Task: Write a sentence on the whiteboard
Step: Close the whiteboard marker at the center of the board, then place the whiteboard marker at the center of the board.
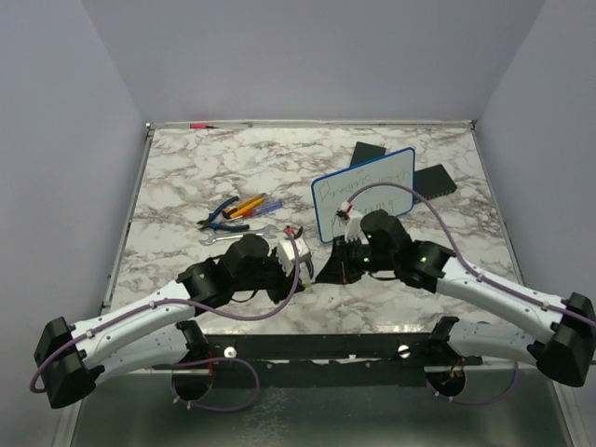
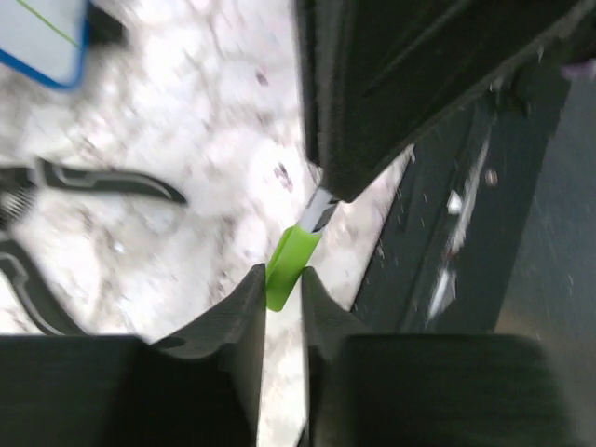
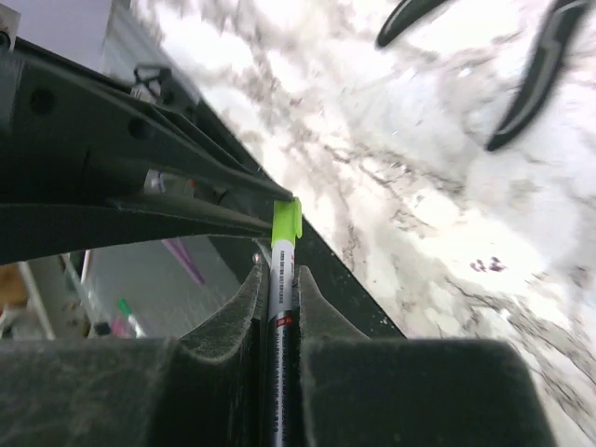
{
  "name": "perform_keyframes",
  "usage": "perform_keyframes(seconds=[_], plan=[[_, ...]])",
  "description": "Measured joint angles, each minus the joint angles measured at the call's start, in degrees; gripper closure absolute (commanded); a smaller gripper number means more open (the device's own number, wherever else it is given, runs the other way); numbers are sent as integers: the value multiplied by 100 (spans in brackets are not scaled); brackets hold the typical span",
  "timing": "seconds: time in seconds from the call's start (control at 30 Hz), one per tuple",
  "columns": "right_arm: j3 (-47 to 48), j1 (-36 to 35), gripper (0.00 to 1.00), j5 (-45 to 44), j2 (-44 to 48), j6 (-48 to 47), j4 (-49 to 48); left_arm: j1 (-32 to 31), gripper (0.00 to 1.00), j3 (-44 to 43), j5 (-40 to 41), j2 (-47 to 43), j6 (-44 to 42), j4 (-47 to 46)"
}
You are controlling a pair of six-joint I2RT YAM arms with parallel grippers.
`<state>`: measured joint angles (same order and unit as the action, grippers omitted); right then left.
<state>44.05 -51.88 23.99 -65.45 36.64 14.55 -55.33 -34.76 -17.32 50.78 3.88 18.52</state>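
The whiteboard point(image 1: 391, 177) stands tilted on the marble-patterned table point(image 1: 186, 177), right of centre in the overhead view. It is a smooth white panel in a blue frame with rounded corners. The sentence point(image 1: 354, 186) runs across its upper part as thin, slanted green scrawl, too small to read. Behind the board lie two flat black pads point(image 1: 372, 154). To its left sit pliers point(image 1: 222, 219) with curved black and blue handles, some orange and blue pens point(image 1: 250, 205) and a flat metal wrench point(image 1: 237, 237).

The two arms meet just below the board, low in the centre of that view. The right gripper point(image 3: 279, 272) has its ribbed black fingers pressed together on the round grey-white barrel of a marker point(image 3: 279, 345), which runs up through the middle of the right wrist picture. A bright green plastic cap point(image 3: 286, 222) sits at the marker's far end.

In the left wrist picture the left gripper point(image 2: 280, 277) rises from the bottom edge, and its matte black fingers pinch the lower end of that cap. A grey-white band of barrel shows just above the cap. I cannot tell whether the cap is pushed fully home. A corner of the board shows at the upper left of this picture.
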Motion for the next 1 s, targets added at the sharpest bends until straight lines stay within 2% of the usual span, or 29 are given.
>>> perform_keyframes(seconds=[0.13, 0.3, 0.5, 0.8, 0.93, 1.0], plan=[[396, 61, 99, -1123, 774, 72, 1058, 63, 48, -205, 560, -44, -46, -584], [299, 149, 99, -1843, 1189, 234, 1648, 111, 31, -291, 1104, -149, -46, -855], [-393, 149, 96, -2109, 1185, 444, 1506, 256, 26, -417, 1410, 155, 103, -903], [-1263, 243, 91, -2159, 1080, 623, 487, 737, 20, -457, 1604, 481, 382, -896], [-1416, 391, 82, -2151, 881, 654, 179, 809, 20, -457, 1681, 531, 448, -894], [-1443, 479, 72, -2151, 785, 675, 138, 894, 19, -457, 1700, 555, 496, -894]])
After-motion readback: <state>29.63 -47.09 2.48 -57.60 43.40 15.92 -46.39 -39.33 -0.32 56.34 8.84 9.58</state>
